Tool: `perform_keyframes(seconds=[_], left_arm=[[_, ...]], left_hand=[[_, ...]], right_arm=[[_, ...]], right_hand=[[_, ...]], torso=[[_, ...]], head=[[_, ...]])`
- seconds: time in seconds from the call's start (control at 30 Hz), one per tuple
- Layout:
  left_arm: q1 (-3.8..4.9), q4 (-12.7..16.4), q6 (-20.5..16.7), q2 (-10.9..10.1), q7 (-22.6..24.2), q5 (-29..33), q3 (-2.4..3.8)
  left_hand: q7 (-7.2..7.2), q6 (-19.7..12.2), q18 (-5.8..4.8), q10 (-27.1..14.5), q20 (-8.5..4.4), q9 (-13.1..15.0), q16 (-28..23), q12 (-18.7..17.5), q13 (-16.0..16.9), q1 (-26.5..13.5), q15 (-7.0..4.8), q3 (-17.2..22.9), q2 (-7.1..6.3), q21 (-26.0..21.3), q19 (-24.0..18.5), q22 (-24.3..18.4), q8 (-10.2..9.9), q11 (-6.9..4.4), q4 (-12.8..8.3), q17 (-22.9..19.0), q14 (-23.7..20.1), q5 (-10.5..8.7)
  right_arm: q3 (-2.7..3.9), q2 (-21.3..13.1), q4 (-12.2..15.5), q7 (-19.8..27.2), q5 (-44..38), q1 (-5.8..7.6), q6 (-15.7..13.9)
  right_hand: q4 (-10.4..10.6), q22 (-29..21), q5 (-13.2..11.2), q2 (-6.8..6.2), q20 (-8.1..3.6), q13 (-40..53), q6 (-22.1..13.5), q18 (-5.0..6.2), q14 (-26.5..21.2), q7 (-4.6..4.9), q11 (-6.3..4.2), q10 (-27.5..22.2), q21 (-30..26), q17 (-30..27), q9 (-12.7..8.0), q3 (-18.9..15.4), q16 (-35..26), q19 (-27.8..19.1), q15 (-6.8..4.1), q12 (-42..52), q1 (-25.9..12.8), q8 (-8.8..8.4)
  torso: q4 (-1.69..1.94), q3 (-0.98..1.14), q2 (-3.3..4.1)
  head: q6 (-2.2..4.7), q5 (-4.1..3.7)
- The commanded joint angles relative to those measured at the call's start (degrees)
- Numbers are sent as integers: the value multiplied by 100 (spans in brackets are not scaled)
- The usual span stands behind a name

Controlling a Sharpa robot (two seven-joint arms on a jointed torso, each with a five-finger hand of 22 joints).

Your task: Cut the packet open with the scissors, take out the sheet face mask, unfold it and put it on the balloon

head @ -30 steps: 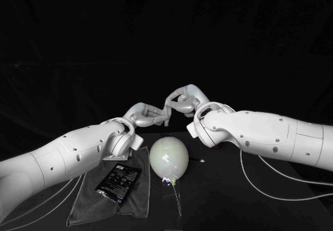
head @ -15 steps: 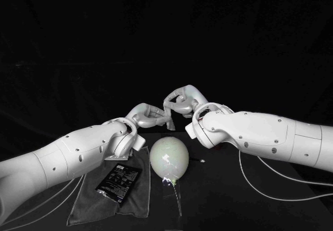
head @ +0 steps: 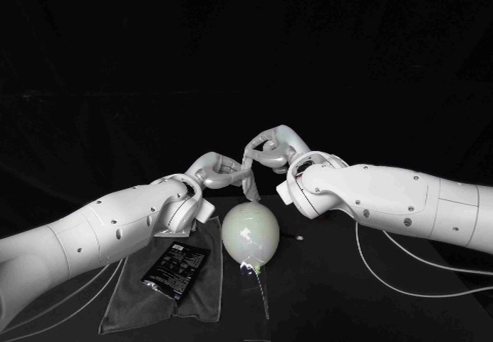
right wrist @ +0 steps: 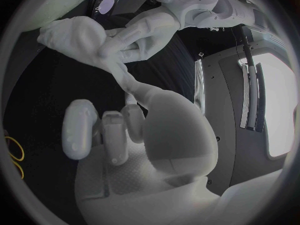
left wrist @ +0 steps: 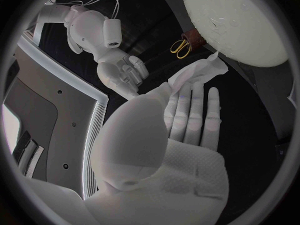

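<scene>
Left hand (head: 218, 169): I see it raised over the table, fingertips grasping the sheet face mask (head: 248, 184).
Right hand (head: 272, 148): just beside the left and slightly higher, pinching the same mask (its other fingers are curled in).
Mask: bunched between both hands, with one strip hanging towards the balloon (head: 251, 232); I cannot tell whether it touches.
Balloon: lying on the black table (head: 349, 299) between my arms.
Packet (head: 174, 267): flat on the grey cloth (head: 144, 303), left of the balloon.
Scissors (left wrist: 180, 46): yellow-handled, near the balloon.

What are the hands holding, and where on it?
Both pinch the folded white sheet face mask: right hand at its top end, left hand just below; its lower end hangs free.
</scene>
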Motion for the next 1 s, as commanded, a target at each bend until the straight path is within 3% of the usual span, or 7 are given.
perform_keyframes(seconds=[0.03, 0.37, 0.67, 0.7, 0.83, 0.93, 1.0], left_arm=[[5, 25, 106, -27, 263, 202, 8], [4, 65, 342, -140, 320, 442, 8], [4, 71, 508, -168, 266, 501, 9], [4, 70, 505, -168, 260, 505, 9], [5, 61, 516, -168, 238, 560, 9], [5, 57, 556, -169, 219, 609, 9], [5, 55, 585, -169, 206, 641, 9]], left_hand=[[-50, 125, 68, 214, -7, 104, 37, 71, 22, 73, -19, 64, 32, 42, 74, 21, 146, -69, -56, 23, 61, -9], [-125, 160, 53, 426, -3, 256, 9, 40, -1, -28, -44, 66, -101, 15, 63, 7, 331, -125, -38, 72, 56, -14], [-286, 323, 57, 660, -3, 329, 74, 40, -7, -121, -111, -12, -336, -5, 80, -3, 473, -204, 43, 170, 147, -15], [-343, 424, 68, 801, -11, 344, 158, 83, 5, -166, -171, -48, -423, 10, 124, 4, 530, -272, 108, 229, 259, -17], [-420, 487, 73, 881, -20, 334, 219, 79, -7, -205, -203, -58, -504, 27, 181, 10, 555, -295, 235, 294, 296, -16], [-383, 445, 70, 850, -21, 315, 215, 29, -33, -267, -194, -51, -480, 22, 190, 7, 529, -281, 365, 317, 247, -16], [-240, 288, 64, 690, -18, 271, 157, -88, -80, -345, -147, -78, -493, 7, 179, 1, 435, -216, 487, 313, 109, -18]], right_arm=[[4, -42, -47, -4, -98, 0, 46], [2, -126, -218, -25, -101, 0, 143], [0, -126, -314, 10, -94, -5, 239], [0, -124, -313, 26, -90, -6, 244], [0, -112, -300, 77, -83, -7, 245], [0, -100, -288, 108, -81, -7, 240], [0, -92, -275, 123, -81, -7, 237]], right_hand=[[-11, 1062, 13, 27, -6, 190, 47, -48, 493, -8, -6, 48, -15, 1246, 172, 54, 29, 4, -55, 2, 13, 90], [-11, 1063, 12, 25, -7, 202, 47, -49, 495, -8, -5, 56, -11, 1250, 172, 56, 31, 6, -55, 13, 9, 91], [-11, 1058, 12, 22, -7, 194, 45, -45, 491, -7, -5, 51, -26, 1240, 172, 57, 25, -2, -55, 4, 4, 92], [-11, 1058, 12, 22, -7, 194, 45, -45, 491, -7, -5, 51, -26, 1240, 172, 57, 25, -2, -55, 4, 4, 92], [-12, 1057, 12, 20, -7, 195, 44, -45, 491, -7, -5, 52, -29, 1241, 172, 57, 26, -3, -54, 4, 2, 92], [-12, 1057, 12, 20, -7, 195, 44, -45, 491, -7, -5, 52, -29, 1241, 172, 57, 26, -3, -54, 4, 2, 92], [-12, 1057, 12, 20, -7, 195, 44, -45, 491, -7, -5, 52, -29, 1241, 172, 57, 26, -3, -54, 4, 2, 92]], torso=[[-2, -2, 6], [4, 5, 3], [2, 1, 3], [4, 2, 5], [9, 13, 10], [3, 11, 9], [3, 10, 10]], head=[[0, -20], [-13, -17], [-16, -4], [-16, 3], [-15, -2], [-24, -9], [-24, -9]])
